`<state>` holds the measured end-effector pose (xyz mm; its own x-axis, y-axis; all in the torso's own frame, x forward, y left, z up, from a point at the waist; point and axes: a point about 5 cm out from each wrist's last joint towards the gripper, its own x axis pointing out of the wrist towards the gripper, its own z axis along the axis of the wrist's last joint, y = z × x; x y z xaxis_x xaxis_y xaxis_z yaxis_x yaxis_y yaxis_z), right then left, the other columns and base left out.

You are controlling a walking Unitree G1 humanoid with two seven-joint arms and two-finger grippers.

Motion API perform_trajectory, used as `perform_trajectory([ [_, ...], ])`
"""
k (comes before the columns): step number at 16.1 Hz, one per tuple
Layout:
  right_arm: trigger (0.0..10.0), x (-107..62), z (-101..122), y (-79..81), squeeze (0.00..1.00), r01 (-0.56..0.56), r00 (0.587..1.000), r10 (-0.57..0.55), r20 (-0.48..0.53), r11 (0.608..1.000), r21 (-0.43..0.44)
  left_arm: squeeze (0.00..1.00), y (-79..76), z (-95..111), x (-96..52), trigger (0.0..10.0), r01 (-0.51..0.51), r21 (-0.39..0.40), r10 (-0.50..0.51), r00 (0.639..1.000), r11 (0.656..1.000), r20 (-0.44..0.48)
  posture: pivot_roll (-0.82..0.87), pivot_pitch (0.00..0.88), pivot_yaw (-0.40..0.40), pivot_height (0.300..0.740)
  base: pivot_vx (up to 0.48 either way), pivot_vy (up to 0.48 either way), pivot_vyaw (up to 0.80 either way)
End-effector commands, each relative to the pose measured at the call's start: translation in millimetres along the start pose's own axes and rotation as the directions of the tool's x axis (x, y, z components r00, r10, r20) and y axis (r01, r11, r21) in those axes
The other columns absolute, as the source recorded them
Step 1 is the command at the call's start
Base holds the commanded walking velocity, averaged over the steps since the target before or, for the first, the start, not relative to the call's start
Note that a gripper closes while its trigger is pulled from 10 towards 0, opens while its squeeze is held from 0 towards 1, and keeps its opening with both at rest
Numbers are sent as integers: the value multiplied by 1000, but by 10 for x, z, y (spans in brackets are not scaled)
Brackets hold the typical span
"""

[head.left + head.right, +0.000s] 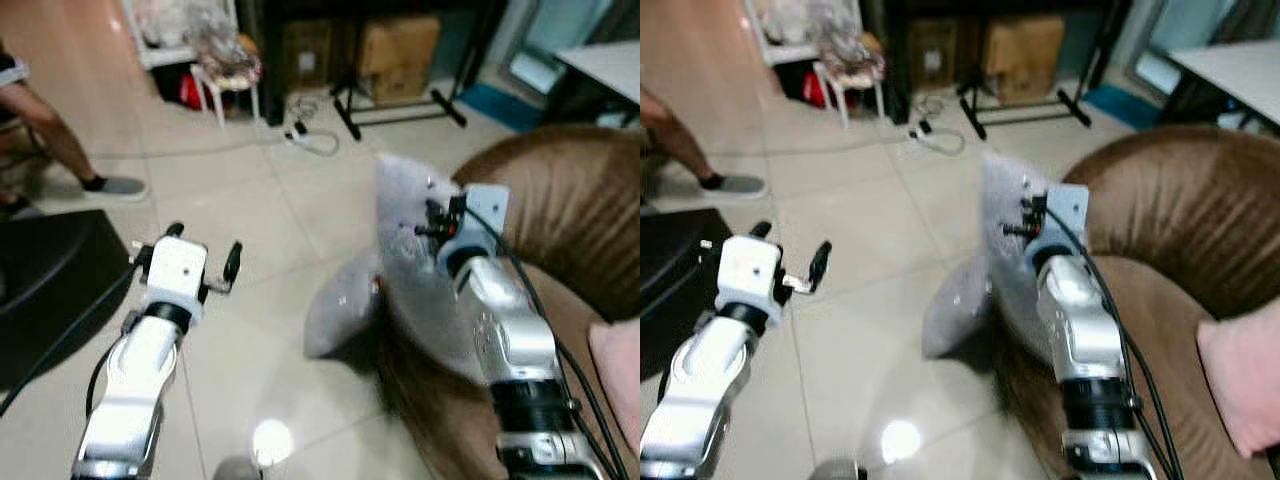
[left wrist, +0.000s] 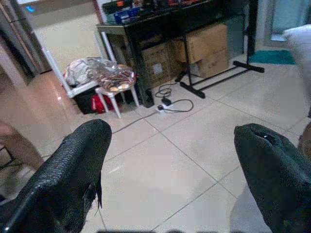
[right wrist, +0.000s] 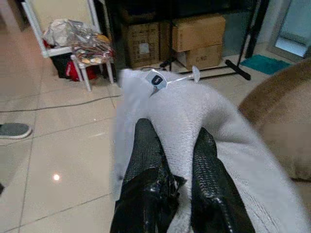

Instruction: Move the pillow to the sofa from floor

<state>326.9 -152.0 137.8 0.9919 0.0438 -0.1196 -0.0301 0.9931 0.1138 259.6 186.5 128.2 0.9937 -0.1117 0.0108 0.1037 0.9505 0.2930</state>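
Observation:
A light grey pillow hangs lifted off the tiled floor, beside the brown sofa on my right. My right gripper is shut on the pillow, its black fingers pinching the fabric near a small tag. The pillow's lower corner droops toward the floor by the sofa's front. My left gripper is held out over the tiles at the left, open, with nothing between its fingers.
A person's leg and grey shoe are at the far left. A white stool, cardboard boxes, a black stand and a cable lie at the back. A pink cushion rests on the sofa.

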Motion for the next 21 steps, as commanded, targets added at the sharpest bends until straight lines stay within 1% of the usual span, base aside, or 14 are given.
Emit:
perform_trajectory([
  [1, 10000, -17, 129, 37, 0, -27, 997, 25, 74, 999, 21, 0, 18, -14, 0, 10000, -13, 0, 13, 1000, 1000, -15, 84, 0, -82, 740, 0, 0, 0],
  [3, 10000, -22, 62, 23, 0, -6, 1000, 5, 25, 1000, 27, 0, 2, -27, -5, 10000, 3, -22, -4, 999, 1000, -34, 83, 0, -79, 740, 0, 0, 0],
  [5, 10000, -22, 49, 17, 0, 3, 1000, -4, 25, 998, 56, 0, 22, -16, 11, 10000, -9, -39, 7, 999, 999, -35, 83, 0, -78, 740, 0, 0, -769],
  [9, 10000, -22, 50, 37, 0, 1, 1000, -2, 23, 998, 71, 0, 38, -5, 3, 10000, -46, -2, 46, 999, 999, -20, 85, 0, -75, 740, 0, 0, -778],
  [11, 10000, -19, 57, 43, 0, -1, 1000, -1, 23, 997, 80, 0, 41, 13, 6, 10000, -39, -1, 39, 999, 999, -3, 86, 0, -73, 740, 0, 0, -781],
  [15, 10000, -17, 49, 74, 0, -10, 1000, 8, 21, 996, 93, 0, 73, 38, -5, 10000, -22, -24, 22, 1000, 999, 11, 90, 0, -71, 740, 0, 0, -784],
  [19, 10000, -8, 41, 138, 0, -33, 999, 31, 20, 996, 82, 0, 83, 32, -14, 10000, -23, -34, 23, 1000, 999, 10, 95, 0, -74, 740, 332, 0, -781],
  [21, 10000, -6, 43, 152, 0, -42, 999, 40, 24, 996, 77, 0, 89, 33, -13, 10000, -23, -36, 23, 1000, 999, 12, 96, 0, -75, 740, 345, 0, 0],
])
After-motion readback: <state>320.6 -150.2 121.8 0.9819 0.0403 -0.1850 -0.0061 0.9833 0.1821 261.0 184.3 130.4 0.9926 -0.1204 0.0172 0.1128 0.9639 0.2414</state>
